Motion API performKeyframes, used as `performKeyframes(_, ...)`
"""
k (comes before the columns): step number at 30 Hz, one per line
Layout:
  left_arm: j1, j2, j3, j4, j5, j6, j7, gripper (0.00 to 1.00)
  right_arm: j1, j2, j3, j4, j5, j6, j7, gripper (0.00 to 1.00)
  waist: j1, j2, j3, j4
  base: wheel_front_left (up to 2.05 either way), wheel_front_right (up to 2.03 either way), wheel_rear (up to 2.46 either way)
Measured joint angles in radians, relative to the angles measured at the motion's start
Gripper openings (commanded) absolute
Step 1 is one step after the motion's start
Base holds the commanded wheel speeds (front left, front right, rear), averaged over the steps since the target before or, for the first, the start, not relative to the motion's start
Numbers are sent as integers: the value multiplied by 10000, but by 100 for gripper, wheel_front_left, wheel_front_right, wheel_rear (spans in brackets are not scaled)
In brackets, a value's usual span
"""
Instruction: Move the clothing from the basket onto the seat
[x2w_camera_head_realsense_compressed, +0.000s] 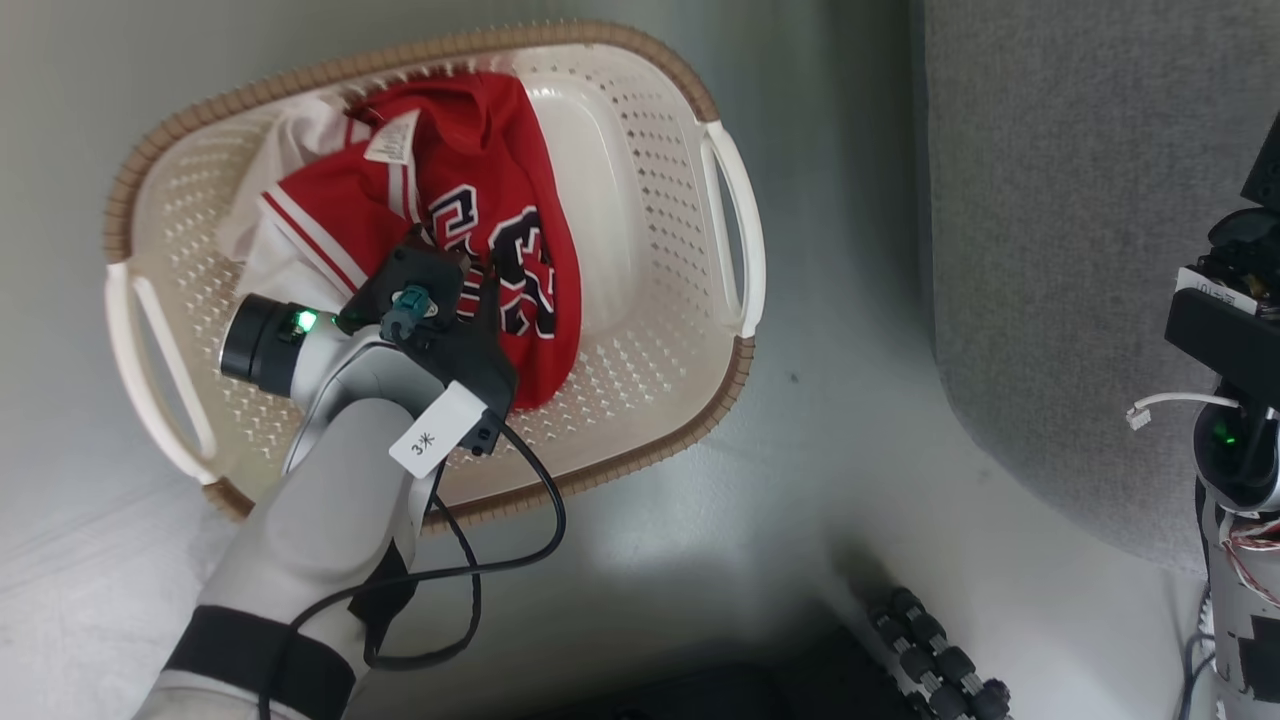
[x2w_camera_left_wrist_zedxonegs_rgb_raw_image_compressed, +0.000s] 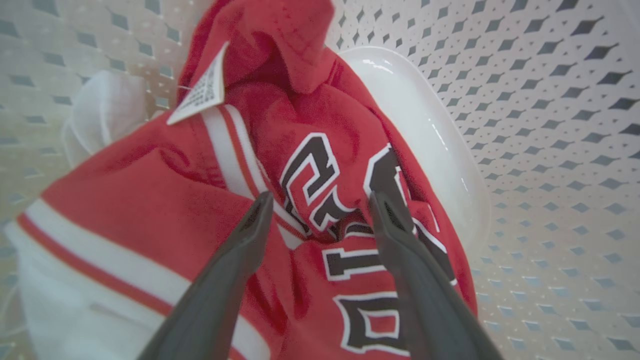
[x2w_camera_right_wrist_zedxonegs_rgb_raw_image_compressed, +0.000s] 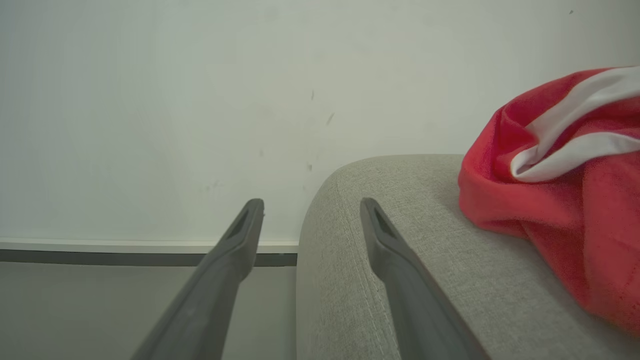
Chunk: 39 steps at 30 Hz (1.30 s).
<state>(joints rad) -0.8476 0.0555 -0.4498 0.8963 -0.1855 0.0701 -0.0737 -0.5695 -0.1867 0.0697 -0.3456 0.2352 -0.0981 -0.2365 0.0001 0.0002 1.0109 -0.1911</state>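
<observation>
Jersey: red jersey (x2w_camera_head_realsense_compressed: 480, 240), navy lettering edged in white, white stripes and a white panel, a white tag (x2w_camera_left_wrist_zedxonegs_rgb_raw_image_compressed: 200, 92) at the collar.
Where it lies: crumpled in the left half of the basket (x2w_camera_head_realsense_compressed: 640, 380), against the far-left wall.
Second garment: red garment (x2w_camera_right_wrist_zedxonegs_rgb_raw_image_compressed: 550, 190) with a white band, bunched on the sofa (x2w_camera_right_wrist_zedxonegs_rgb_raw_image_compressed: 400, 210).
Left claw: left gripper (x2w_camera_left_wrist_zedxonegs_rgb_raw_image_compressed: 321, 200) released, fingers spread on either side of the lettering; contact with the cloth cannot be told.
Right claw: right gripper (x2w_camera_right_wrist_zedxonegs_rgb_raw_image_compressed: 311, 204) released, one finger before the wall (x2w_camera_right_wrist_zedxonegs_rgb_raw_image_compressed: 150, 100), the other over the sofa's rounded edge.
Edges and room: the basket's bare bottom lies right of the jersey; a strip of floor (x2w_camera_head_realsense_compressed: 850, 450) runs between basket and sofa.
View differences: the head view gives the whole basket and the sofa's corner; the right wrist view gives the garment lying on the sofa.
</observation>
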Motion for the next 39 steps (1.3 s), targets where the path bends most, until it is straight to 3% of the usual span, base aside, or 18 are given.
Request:
performKeyframes(13, -832, -4, -117, 1103, 188, 12, -73, 100, -160, 134, 224, 274, -104, 13, -113, 100, -2, -2, 580, -363, 0, 0, 0)
performKeyframes(14, -896, -6, -127, 1193, 190, 19, -73, 92, -160, 136, 226, 311, -132, 13, -113, 100, -1, -2, 597, -388, 0, 0, 0)
performKeyframes(15, -936, -6, -130, 1260, 190, 21, -73, 52, -161, 136, 224, 337, -167, 13, -113, 100, -1, -2, 610, -407, 0, 0, 0)
performKeyframes(16, -958, -8, -136, 1331, 194, 50, -73, 27, -162, 138, 226, 370, -180, 15, -115, 100, -2, -2, 621, -425, 0, 0, 0)
performKeyframes(17, -976, -8, -138, 1388, 201, 90, -73, 27, -164, 142, 226, 395, -192, 15, -115, 100, -2, -2, 629, -440, 0, 0, 0)
performKeyframes(18, -997, -8, -144, 1448, 201, 92, -77, 2, -169, 148, 226, 451, -198, 15, -117, 100, -2, -2, 631, -451, 0, 0, 0)
performKeyframes(25, -1068, -17, -192, 1697, 196, 73, -497, 0, -312, 169, 180, 1060, -203, 73, -128, 100, -2, -2, 431, -431, 0, 0, 0)
performKeyframes(39, -949, -98, -671, 1743, 201, -623, -1499, 0, -350, 35, 443, 2642, -447, 456, -201, 100, -2, -2, -822, 79, 0, 0, 0)
